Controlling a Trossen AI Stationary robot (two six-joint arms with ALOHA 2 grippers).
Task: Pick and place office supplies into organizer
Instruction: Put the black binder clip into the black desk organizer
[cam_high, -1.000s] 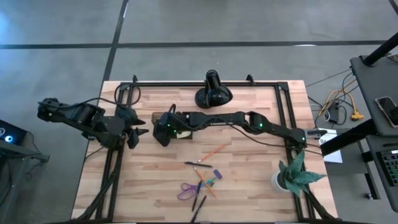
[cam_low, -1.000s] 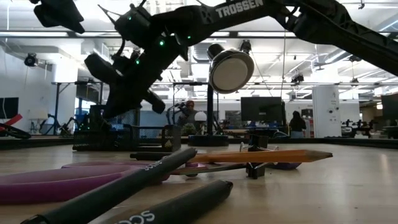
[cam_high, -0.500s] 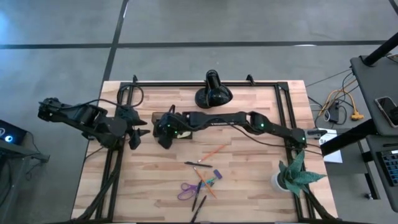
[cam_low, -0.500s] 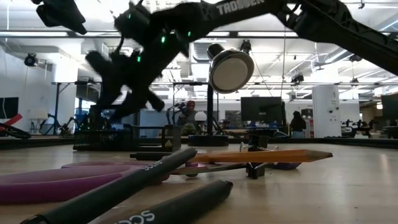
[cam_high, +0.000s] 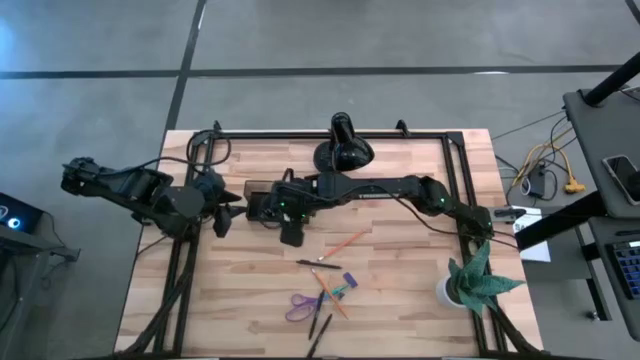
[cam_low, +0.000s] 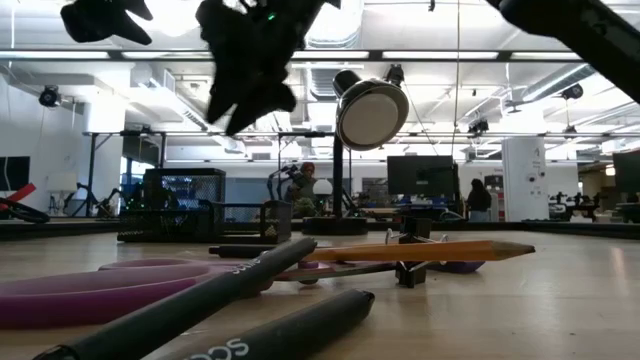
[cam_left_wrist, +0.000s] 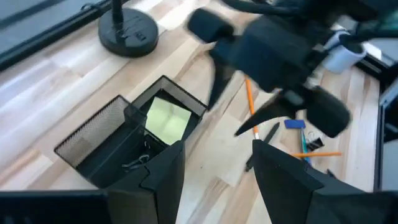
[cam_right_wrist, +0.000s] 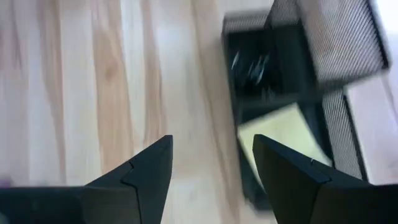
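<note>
Right gripper (cam_high: 291, 236), jaws wide and empty beside the organizer (cam_high: 262, 203), hangs nearer the pencil (cam_high: 344, 242) lying diagonally to its right than the left gripper (cam_high: 225, 205), jaws also apart.

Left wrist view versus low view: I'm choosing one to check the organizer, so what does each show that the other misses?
Only the left wrist view looks into the mesh organizer, showing the yellow sticky-note pad inside, and its own open left hand. Only the low view shows the lamp head, purple scissors and black pens close up. Both show the orange pencil and the right hand raised off the table.
</note>
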